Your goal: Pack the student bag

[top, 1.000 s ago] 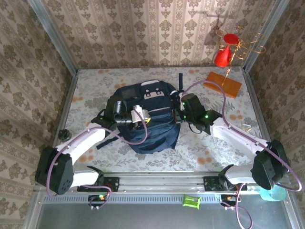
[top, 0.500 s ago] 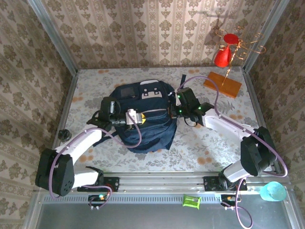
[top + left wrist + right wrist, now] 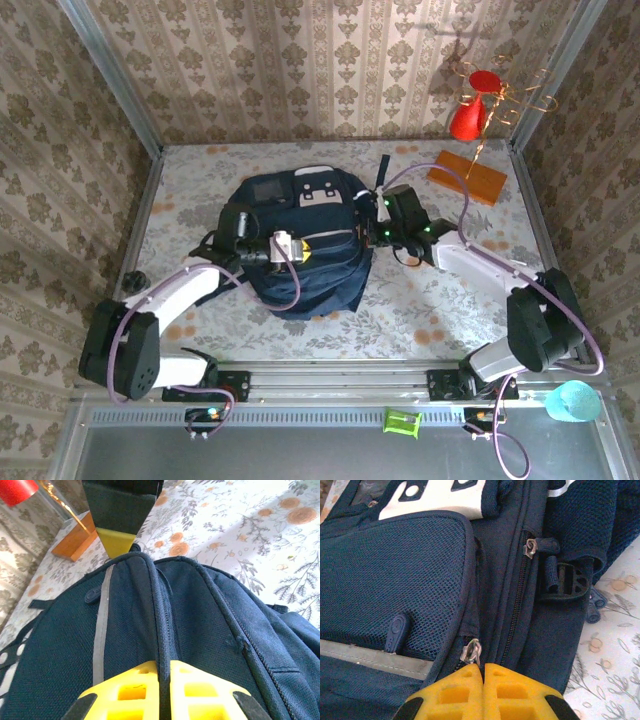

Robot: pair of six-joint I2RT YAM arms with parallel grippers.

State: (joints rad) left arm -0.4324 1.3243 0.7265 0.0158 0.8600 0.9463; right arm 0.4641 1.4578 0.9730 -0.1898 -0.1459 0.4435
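Note:
The student bag (image 3: 310, 265), a dark navy backpack with a white-grey buckle patch (image 3: 318, 193), lies in the middle of the table. My left gripper (image 3: 306, 250) is over its front and is shut on a raised seam of the bag (image 3: 164, 645) that runs up between the yellow fingertips (image 3: 125, 690). My right gripper (image 3: 372, 232) is at the bag's right side. It is shut on a small metal zipper pull (image 3: 473, 651) beside the mesh pocket (image 3: 395, 570). Both arms reach in from the near edge.
An orange wooden base (image 3: 470, 176) with a gold wire stand and a red cone (image 3: 468, 118) stands at the back right. A small black object (image 3: 132, 281) lies by the left rail. A teal cup (image 3: 572, 402) and a green item (image 3: 402, 421) sit below the table's front rail.
My right gripper has moved back and left along the bag's right side, and its arm has swung in. The bag's lower part has shifted a little left. Both grippers stay shut.

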